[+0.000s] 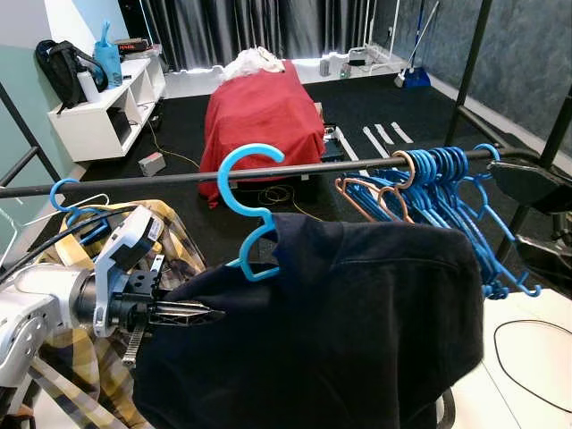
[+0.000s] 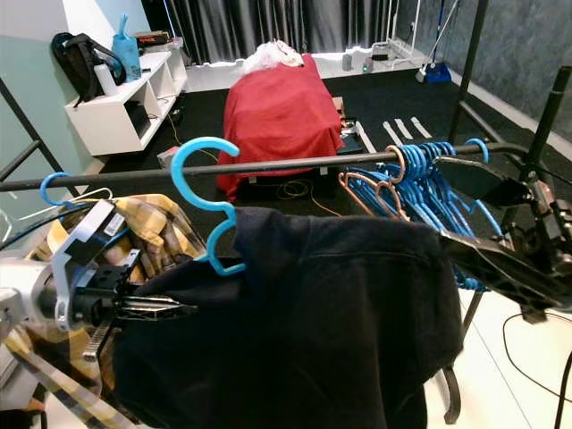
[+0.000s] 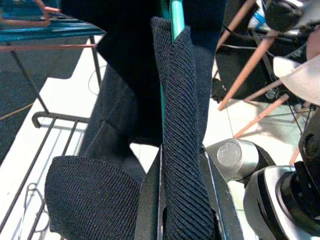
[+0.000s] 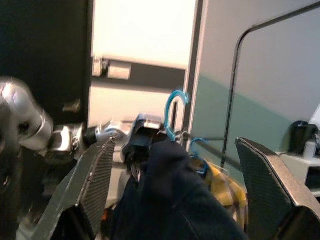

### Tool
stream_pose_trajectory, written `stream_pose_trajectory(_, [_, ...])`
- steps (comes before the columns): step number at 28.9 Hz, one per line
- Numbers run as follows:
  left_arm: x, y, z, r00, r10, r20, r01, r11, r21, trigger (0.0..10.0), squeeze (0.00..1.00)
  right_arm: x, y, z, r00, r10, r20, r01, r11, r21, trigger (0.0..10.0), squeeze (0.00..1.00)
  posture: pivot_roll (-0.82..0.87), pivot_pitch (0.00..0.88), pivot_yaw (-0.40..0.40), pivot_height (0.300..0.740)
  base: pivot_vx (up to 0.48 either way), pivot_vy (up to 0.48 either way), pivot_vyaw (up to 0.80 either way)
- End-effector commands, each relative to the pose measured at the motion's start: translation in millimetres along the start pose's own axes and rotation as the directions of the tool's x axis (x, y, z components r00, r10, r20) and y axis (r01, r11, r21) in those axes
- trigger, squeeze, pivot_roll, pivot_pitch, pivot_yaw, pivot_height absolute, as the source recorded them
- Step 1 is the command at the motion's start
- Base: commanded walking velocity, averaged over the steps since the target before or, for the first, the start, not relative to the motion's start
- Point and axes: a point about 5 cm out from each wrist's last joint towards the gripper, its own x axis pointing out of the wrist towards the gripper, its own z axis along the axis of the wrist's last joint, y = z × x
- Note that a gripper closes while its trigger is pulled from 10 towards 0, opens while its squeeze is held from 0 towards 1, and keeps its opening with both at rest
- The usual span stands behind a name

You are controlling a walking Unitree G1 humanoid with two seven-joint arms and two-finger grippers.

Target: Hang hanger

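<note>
Across the left eye view, a dark rail (image 1: 179, 177) is running from side to side, and the blue hanger (image 1: 248, 210) carrying a dark navy garment (image 1: 340, 331) is being held with its hook in front of that rail. The left gripper (image 1: 211, 314) is pinching the garment's left shoulder edge, fingers closed on the cloth. A yellow plaid shirt (image 1: 170, 234) is hanging behind it, and a bunch of empty blue hangers (image 1: 447, 192) is crowding the rail's right end. Farther back, a red-covered bed (image 1: 262, 116) and a white shelf (image 1: 103, 112) are standing on dark carpet. Through the right eye view, the right gripper (image 2: 505, 228) is hovering beside the garment's right shoulder, fingers spread apart. Seen from the left wrist, ribbed navy fabric is sitting clamped between the black fingers (image 3: 150, 200). From the right wrist, the spread fingers (image 4: 97, 175) are framing the garment and hanger hook.
</note>
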Motion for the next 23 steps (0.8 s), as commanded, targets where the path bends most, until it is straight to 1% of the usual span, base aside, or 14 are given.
stream_pose_trajectory(1, [6.7,-1.1,4,0.999,-0.046,-0.018,0.047,0.998,0.029,0.0,0.00,2.7,-5.2,-13,0.986,0.013,-0.164,-0.010,1.000,0.019,10.0,0.00,-0.20,0.000,0.045,0.740,0.000,0.000,0.00])
stream_pose_trajectory(2, [12.7,-0.3,4,0.997,-0.064,-0.047,0.066,0.997,0.043,0.0,0.00,2.9,-9.7,-24,0.955,0.019,-0.295,-0.011,1.000,0.028,10.0,0.00,-0.20,0.000,0.041,0.740,0.000,0.000,0.00])
stream_pose_trajectory(3, [16.2,0.3,3,0.995,-0.073,-0.068,0.077,0.996,0.052,0.0,0.00,2.6,-12.0,-31,0.929,0.025,-0.369,-0.013,0.999,0.034,10.0,0.00,-0.20,0.000,0.041,0.740,0.000,0.000,0.00])
stream_pose_trajectory(4, [18.2,0.6,3,0.994,-0.078,-0.080,0.082,0.995,0.058,0.0,0.00,2.3,-13.1,-35,0.913,0.030,-0.408,-0.016,0.999,0.038,10.0,0.00,-0.20,0.000,0.041,0.740,0.000,0.000,0.00])
stream_pose_trajectory(5, [18.2,0.6,3,0.994,-0.078,-0.080,0.082,0.995,0.058,0.0,0.00,2.3,-13.1,-35,0.913,0.030,-0.408,-0.016,0.999,0.038,10.0,0.00,-0.20,0.000,0.041,0.740,0.000,0.000,0.00])
stream_pose_trajectory(6, [20.3,1.3,4,0.992,-0.088,-0.089,0.094,0.993,0.065,0.0,0.00,-0.2,-14.3,-42,0.877,0.037,-0.480,-0.015,0.999,0.048,10.0,0.00,-0.20,0.000,0.039,0.740,0.000,0.000,0.00])
stream_pose_trajectory(7, [23.0,2.0,6,0.989,-0.107,-0.100,0.114,0.991,0.072,0.0,0.00,-3.7,-16.0,-48,0.830,0.042,-0.557,-0.010,0.998,0.062,10.0,0.00,-0.20,0.000,0.037,0.740,0.000,0.000,0.00])
stream_pose_trajectory(8, [25.6,1.3,7,0.986,-0.127,-0.110,0.136,0.988,0.079,0.0,0.00,-3.5,-18.4,-48,0.818,0.044,-0.573,-0.007,0.998,0.066,10.0,0.00,-0.20,0.000,0.036,0.740,0.000,0.000,0.00])
stream_pose_trajectory(13, [30.4,-0.9,8,0.978,-0.163,-0.129,0.175,0.980,0.090,0.0,0.00,-0.9,-23.4,-46,0.818,0.043,-0.573,-0.004,0.998,0.069,10.0,0.00,-0.20,0.000,0.033,0.740,0.000,0.000,0.00])
stream_pose_trajectory(14, [32.9,-1.5,9,0.975,-0.177,-0.137,0.191,0.977,0.097,0.0,0.00,1.0,-23.8,-46,0.818,0.067,-0.572,-0.018,0.996,0.092,10.0,0.00,-0.20,0.000,0.033,0.740,0.000,0.000,0.00])
stream_pose_trajectory(19, [36.3,-1.8,10,0.970,-0.195,-0.147,0.211,0.972,0.105,0.0,0.00,3.8,-24.1,-48,0.811,0.113,-0.575,-0.047,0.991,0.128,10.0,0.00,-0.20,0.000,0.033,0.740,0.000,0.000,0.00])
stream_pose_trajectory(21, [41.8,-1.4,11,0.966,-0.209,-0.151,0.227,0.967,0.117,0.0,0.00,12.7,-23.1,-56,0.810,0.173,-0.560,-0.098,0.982,0.162,10.0,0.00,-0.20,0.000,0.031,0.740,0.000,0.000,0.00])
stream_pose_trajectory(22, [41.8,-1.4,11,0.966,-0.209,-0.151,0.227,0.967,0.117,0.0,0.00,12.7,-23.1,-56,0.810,0.173,-0.560,-0.098,0.982,0.162,10.0,0.00,-0.20,0.000,0.031,0.740,0.000,0.000,0.00])
stream_pose_trajectory(23, [44.7,-1.1,12,0.965,-0.214,-0.152,0.233,0.965,0.123,0.0,0.00,18.2,-22.8,-61,0.808,0.198,-0.554,-0.119,0.977,0.175,8.7,0.00,-0.20,0.000,0.031,0.740,0.000,0.000,0.00])
